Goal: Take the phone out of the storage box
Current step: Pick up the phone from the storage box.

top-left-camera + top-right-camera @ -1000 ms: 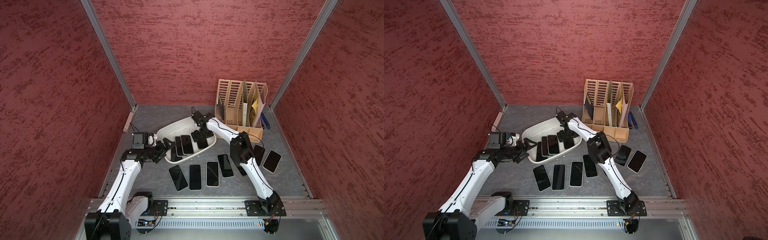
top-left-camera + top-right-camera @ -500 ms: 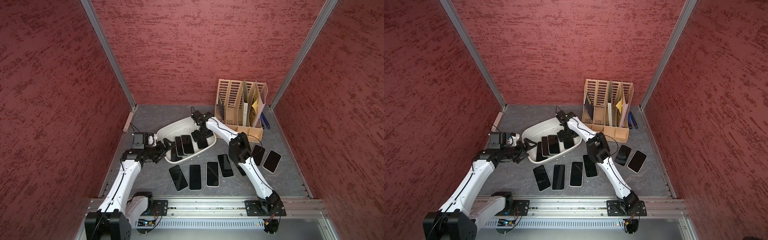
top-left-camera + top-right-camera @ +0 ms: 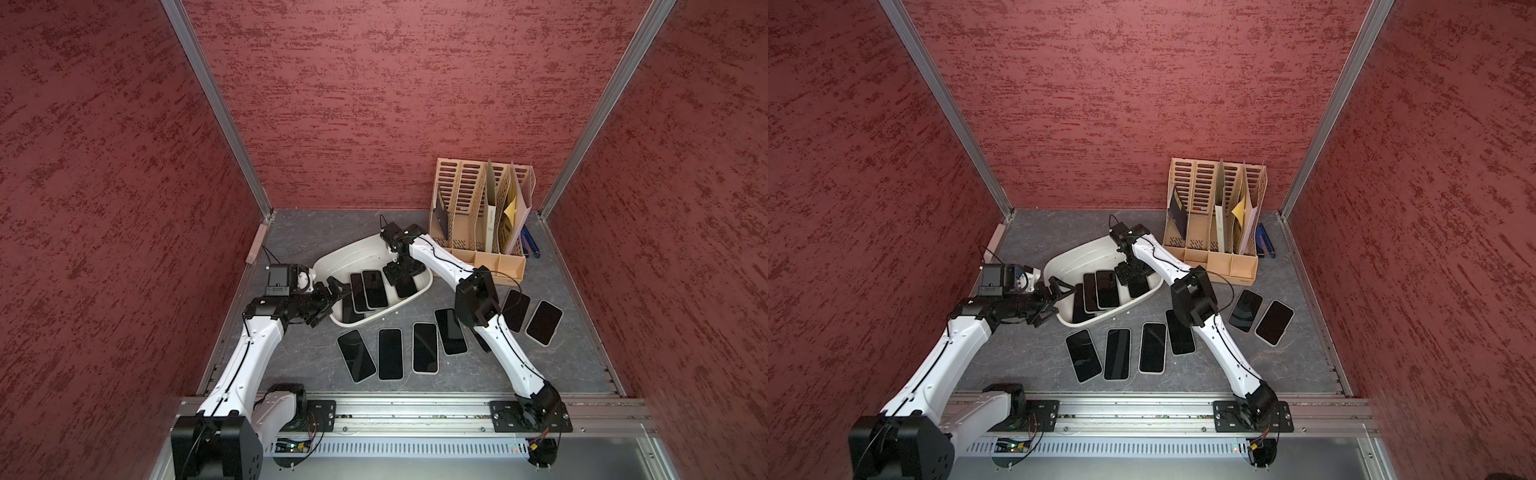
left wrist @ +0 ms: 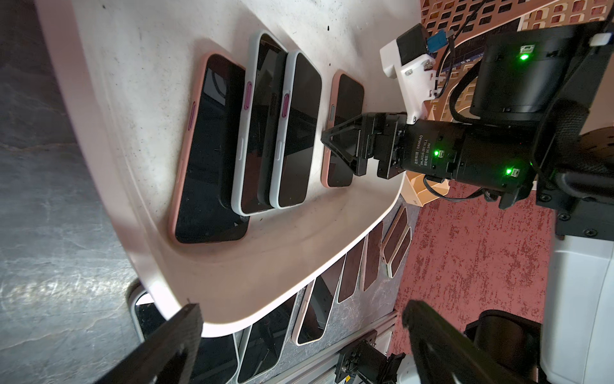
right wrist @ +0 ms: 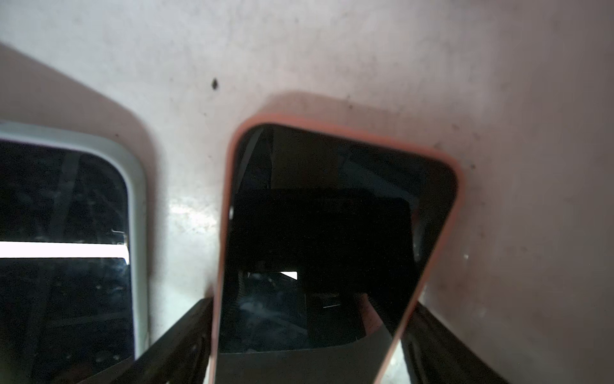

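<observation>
The white storage box (image 3: 353, 253) (image 3: 1075, 257) (image 4: 133, 99) lies left of centre on the grey table and holds several phones. My right gripper (image 3: 401, 272) (image 3: 1131, 272) (image 5: 309, 332) reaches down into its right end. There its fingers (image 5: 186, 329) are closing towards both long edges of a pink-cased phone (image 3: 405, 286) (image 3: 1138, 286) (image 4: 345, 109) (image 5: 332, 232) that lies flat on the box floor. My left gripper (image 3: 332, 291) (image 3: 1059, 297) (image 4: 299, 332) stands open at the box's near left rim with nothing between its fingers.
Beside the phone between my right gripper's fingers lie two white-cased phones (image 4: 292, 133) and another pink one (image 4: 209, 149). Several phones (image 3: 390, 353) lie in a row on the table in front of the box, two more (image 3: 544, 322) at right. A beige file organizer (image 3: 478, 216) stands at the back right.
My right gripper's jaws have closed in towards the pink-cased phone's sides. Neither arm has visibly moved, and the left gripper stays open.
</observation>
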